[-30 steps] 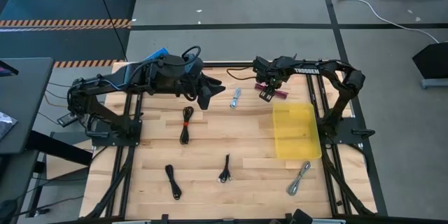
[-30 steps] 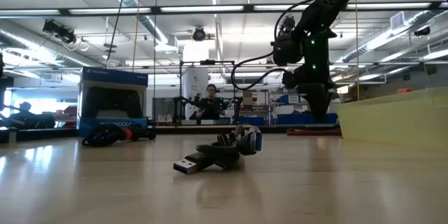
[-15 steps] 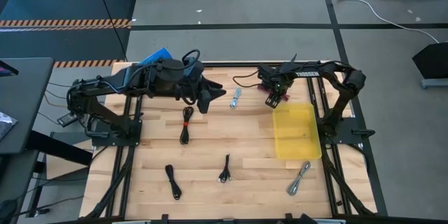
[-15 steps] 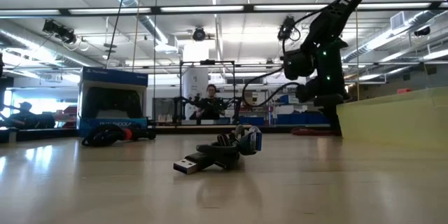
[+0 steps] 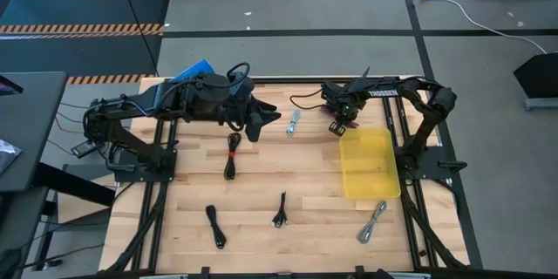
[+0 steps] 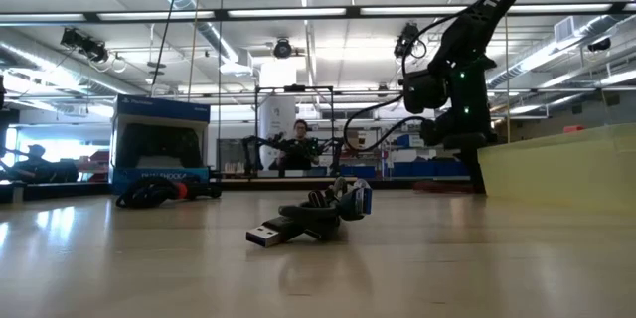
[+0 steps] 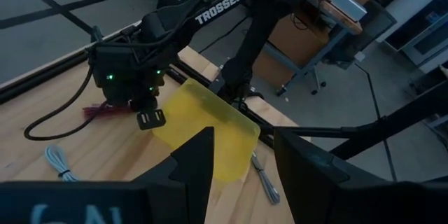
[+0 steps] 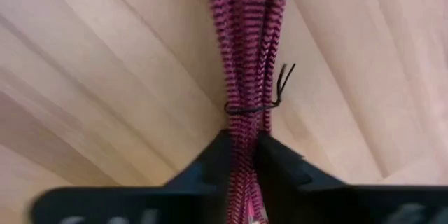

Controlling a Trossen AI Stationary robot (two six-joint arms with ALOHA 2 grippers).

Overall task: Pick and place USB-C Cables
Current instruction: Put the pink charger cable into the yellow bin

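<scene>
Closing right gripper (image 8: pixel 243 155) just pinched the maroon cable (image 8: pixel 246 56) between its fingers; pick secured, yellow tray (image 5: pixel 368 166) right beside.

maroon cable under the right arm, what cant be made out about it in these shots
- Maroon cable, right wrist view: both ends run out of frame, so its full length is cut off.
- High view: the right hand covers most of it.
- Low view: it cannot be made out past the arm.
</scene>
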